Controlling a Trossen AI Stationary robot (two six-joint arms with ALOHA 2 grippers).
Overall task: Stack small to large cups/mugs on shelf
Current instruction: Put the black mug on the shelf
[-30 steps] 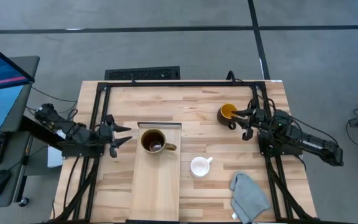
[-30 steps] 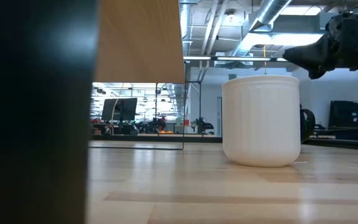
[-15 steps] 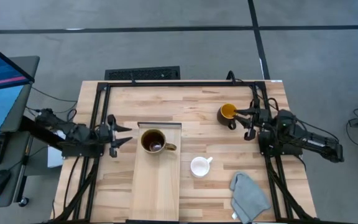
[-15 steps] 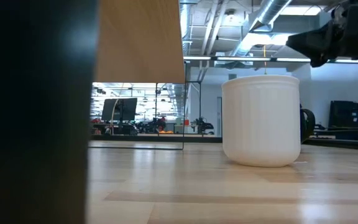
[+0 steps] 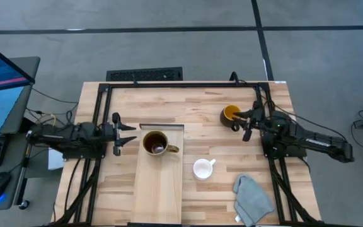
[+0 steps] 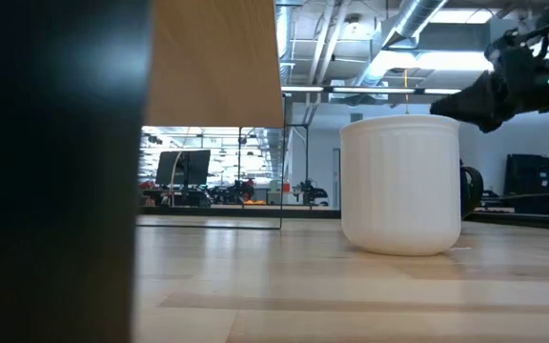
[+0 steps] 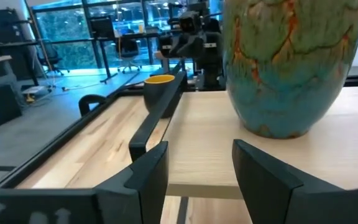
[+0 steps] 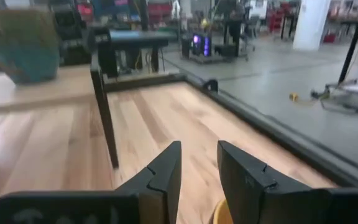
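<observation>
The large mug [image 5: 156,143], teal and brown outside in the left wrist view [image 7: 291,62], stands upright on the far end of the pale wooden shelf [image 5: 159,189]. My left gripper [image 5: 123,133] is open just left of it, pointing at it, fingers level [image 7: 197,180]. The medium dark mug with the yellow inside [image 5: 231,115] stands on the table at the far right. My right gripper [image 5: 248,123] is open right beside it on its right; its yellow rim [image 8: 219,214] shows below the fingers. The small white mug [image 5: 203,168] stands on the table right of the shelf.
A crumpled grey cloth [image 5: 252,198] lies near the table's front right. A black frame [image 5: 181,84] runs along the far edge and down both sides of the slatted tabletop. In the low view the white mug [image 6: 400,186] stands in front of the dark mug's handle [image 6: 472,191].
My right gripper has come down toward the medium mug after a slight rise, still open. My left arm has swung level and now points straight at the large mug, its gripper a little nearer the far edge. The mugs have stayed in place.
</observation>
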